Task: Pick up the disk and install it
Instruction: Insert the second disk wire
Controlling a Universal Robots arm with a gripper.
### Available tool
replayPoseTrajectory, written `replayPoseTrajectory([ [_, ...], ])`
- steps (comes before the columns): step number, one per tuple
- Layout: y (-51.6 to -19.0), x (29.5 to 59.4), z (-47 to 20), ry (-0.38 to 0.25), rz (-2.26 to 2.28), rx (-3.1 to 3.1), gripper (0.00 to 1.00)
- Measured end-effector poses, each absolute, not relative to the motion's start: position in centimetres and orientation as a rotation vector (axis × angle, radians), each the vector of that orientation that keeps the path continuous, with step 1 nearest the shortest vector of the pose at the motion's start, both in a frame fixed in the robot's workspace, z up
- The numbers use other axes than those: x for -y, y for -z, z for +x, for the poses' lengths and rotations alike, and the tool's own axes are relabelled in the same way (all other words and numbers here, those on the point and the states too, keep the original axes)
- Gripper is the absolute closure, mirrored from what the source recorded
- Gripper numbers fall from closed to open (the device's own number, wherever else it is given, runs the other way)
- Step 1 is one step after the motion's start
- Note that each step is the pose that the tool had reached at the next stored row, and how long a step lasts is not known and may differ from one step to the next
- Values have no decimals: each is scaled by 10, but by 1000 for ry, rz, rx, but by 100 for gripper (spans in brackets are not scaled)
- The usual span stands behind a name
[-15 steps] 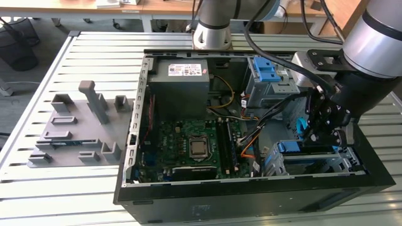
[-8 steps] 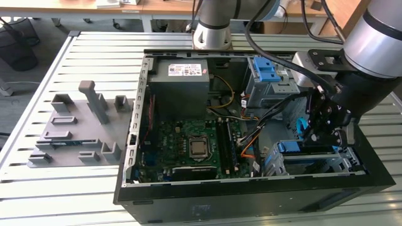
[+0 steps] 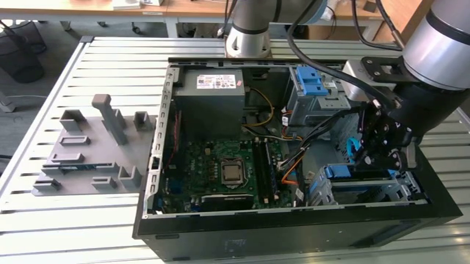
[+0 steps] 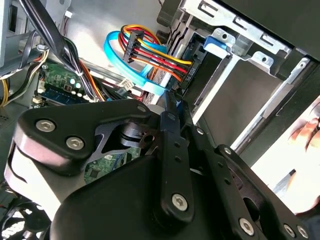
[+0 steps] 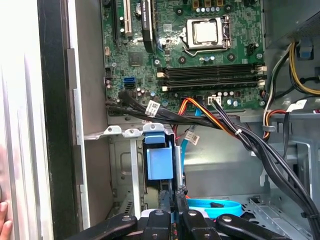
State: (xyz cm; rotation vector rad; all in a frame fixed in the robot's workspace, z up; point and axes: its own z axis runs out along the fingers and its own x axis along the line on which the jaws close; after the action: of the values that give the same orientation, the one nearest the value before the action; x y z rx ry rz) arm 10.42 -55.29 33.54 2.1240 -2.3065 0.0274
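Your flat silver disk with blue plastic rails [image 5: 159, 160] sits just ahead of the hand [image 5: 174, 200], seated upright in the grey metal drive cage [image 5: 125, 165], so installation looks nearly complete. The black hand's fingers [image 4: 172, 125] are pressed together, apparently pushing the disk's edge home.

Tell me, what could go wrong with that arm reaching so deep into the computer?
The gripper hangs low over the drive cage, right beside loose cables; it might snag or tug one. The blue data cable and coloured power wires lie close to the fingers and could get pinched. The motherboard sits bare nearby, so a sideways slip might knock its parts.
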Motion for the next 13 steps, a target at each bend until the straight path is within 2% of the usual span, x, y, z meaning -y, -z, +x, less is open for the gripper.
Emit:
replayPoseTrajectory([
  [13,-333,553,106,-27,2134,2297,84],
])
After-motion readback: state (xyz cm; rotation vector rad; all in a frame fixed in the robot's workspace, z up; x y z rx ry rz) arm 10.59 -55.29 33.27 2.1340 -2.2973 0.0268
